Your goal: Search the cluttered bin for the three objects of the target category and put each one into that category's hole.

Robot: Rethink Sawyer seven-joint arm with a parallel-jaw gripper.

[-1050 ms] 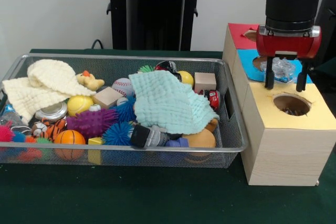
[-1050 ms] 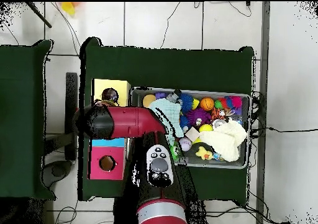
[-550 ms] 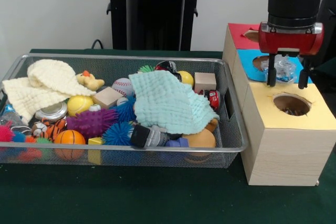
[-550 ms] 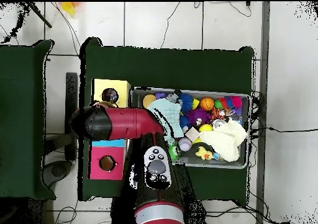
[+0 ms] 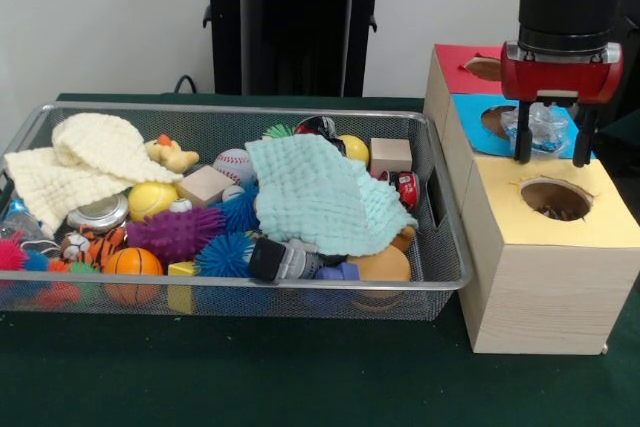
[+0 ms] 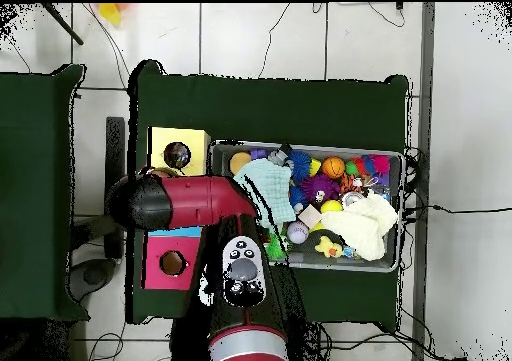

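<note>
Currently: a crumpled clear plastic item (image 5: 545, 131) is between the open fingers of my empty gripper (image 5: 551, 152), at the box's blue hole (image 5: 497, 120), just behind the yellow hole (image 5: 556, 199).

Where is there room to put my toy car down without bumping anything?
The bare green table in front of the mesh bin and the wooden box is free. Inside the bin it is crowded with toys and cloths.
</note>
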